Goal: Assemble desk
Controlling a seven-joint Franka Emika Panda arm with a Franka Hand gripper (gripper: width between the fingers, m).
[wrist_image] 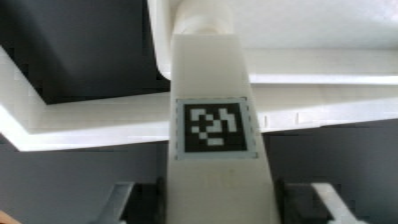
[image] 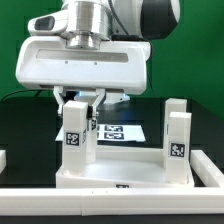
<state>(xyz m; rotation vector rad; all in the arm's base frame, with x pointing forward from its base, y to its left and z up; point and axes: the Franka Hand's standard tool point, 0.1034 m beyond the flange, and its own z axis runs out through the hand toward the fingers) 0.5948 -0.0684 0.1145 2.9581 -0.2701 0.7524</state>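
Here the leg point(image: 74, 137) stands clamped in the end effector point(image: 80, 108).

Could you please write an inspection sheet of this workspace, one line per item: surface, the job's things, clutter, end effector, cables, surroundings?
Surface: black table, white border strip along the near edge.
Job's things: desk top lies flat near the front; one tagged leg stands upright at its corner on the exterior view's right; a second tagged leg stands upright at the opposite corner.
Clutter: nothing seen, only the marker board behind the desk top.
End effector: gripper closed on the second leg's upper end.
Cables: a dark cable at the exterior view's left.
Surroundings: green backdrop.
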